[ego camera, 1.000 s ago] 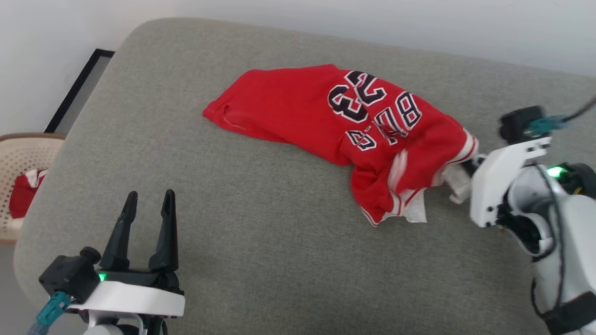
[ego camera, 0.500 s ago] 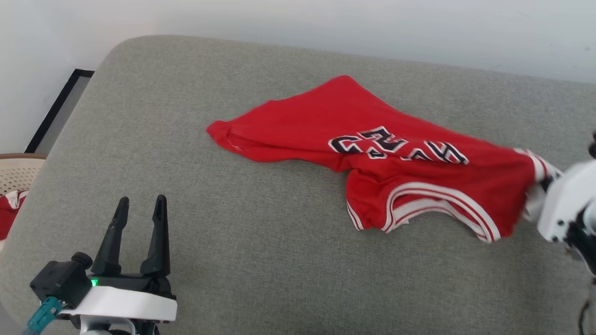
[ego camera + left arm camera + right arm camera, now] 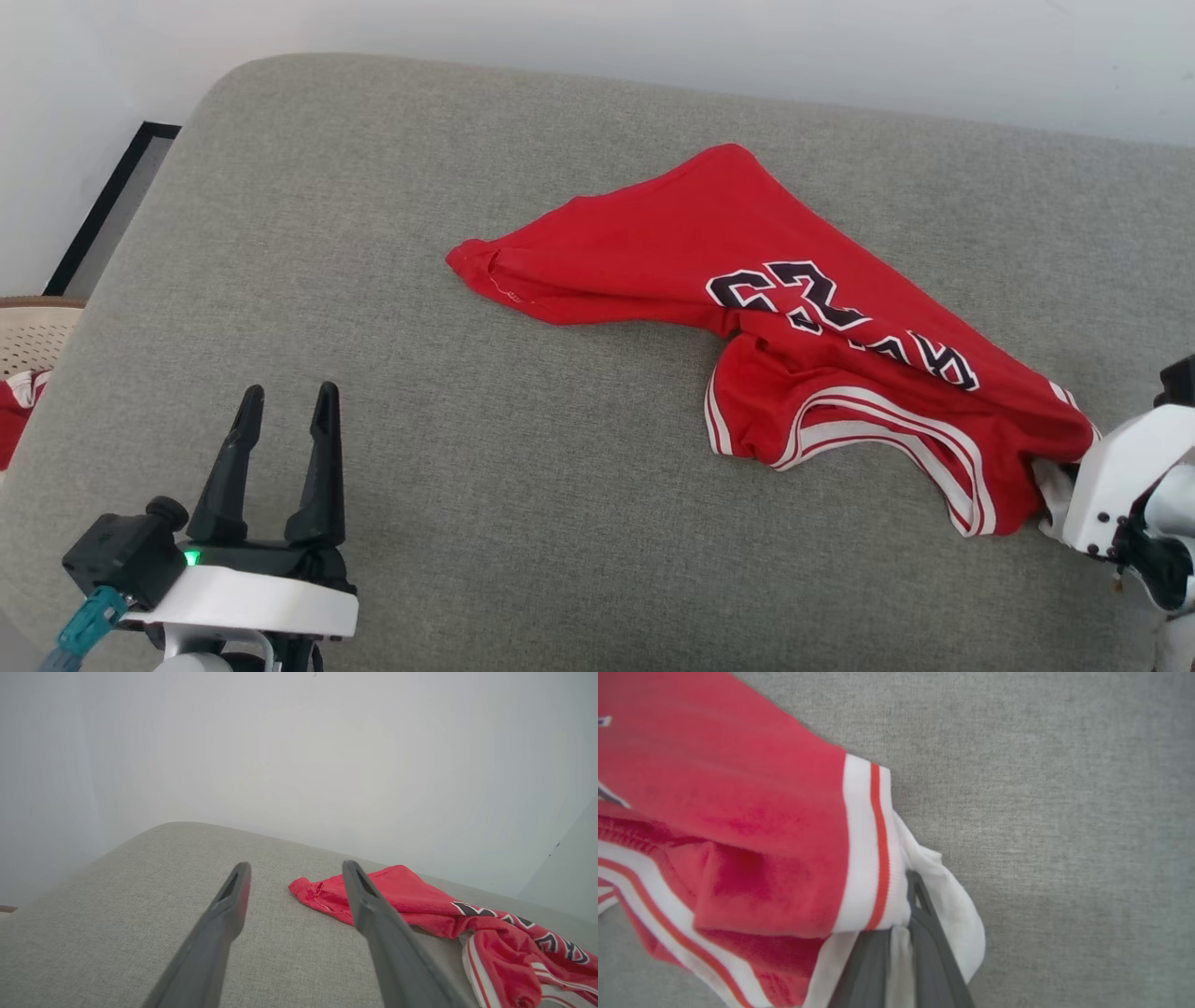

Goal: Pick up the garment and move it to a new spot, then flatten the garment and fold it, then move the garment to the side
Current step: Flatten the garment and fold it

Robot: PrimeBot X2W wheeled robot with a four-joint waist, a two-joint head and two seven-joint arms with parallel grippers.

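Note:
The garment point(image 3: 794, 308), a red jersey with black white-outlined lettering and red-and-white striped trim, lies stretched across the grey cushion point(image 3: 523, 485), from the middle toward the right. My right gripper point(image 3: 1055, 481) is at the right edge, shut on the garment's white sleeve. In the right wrist view the two dark fingers point(image 3: 924, 914) pinch the white cloth of the garment point(image 3: 752, 826), whose striped band bunches over them. My left gripper point(image 3: 285, 411) stands open and empty at the lower left, well clear of the garment. The left wrist view has the garment point(image 3: 397, 896) ahead and to the right of the spread left gripper point(image 3: 295, 865).
The cushion has rounded far-left and near-left corners, with a white wall point(image 3: 653, 37) behind it. A wicker basket point(image 3: 33, 327) holding red cloth stands off the left edge. A black-framed panel point(image 3: 107, 210) leans by the wall.
My right gripper has dragged the held end of the garment right and toward me, pulling the cloth out longer and flatter. The head camera has shifted. The left gripper has stayed open in place.

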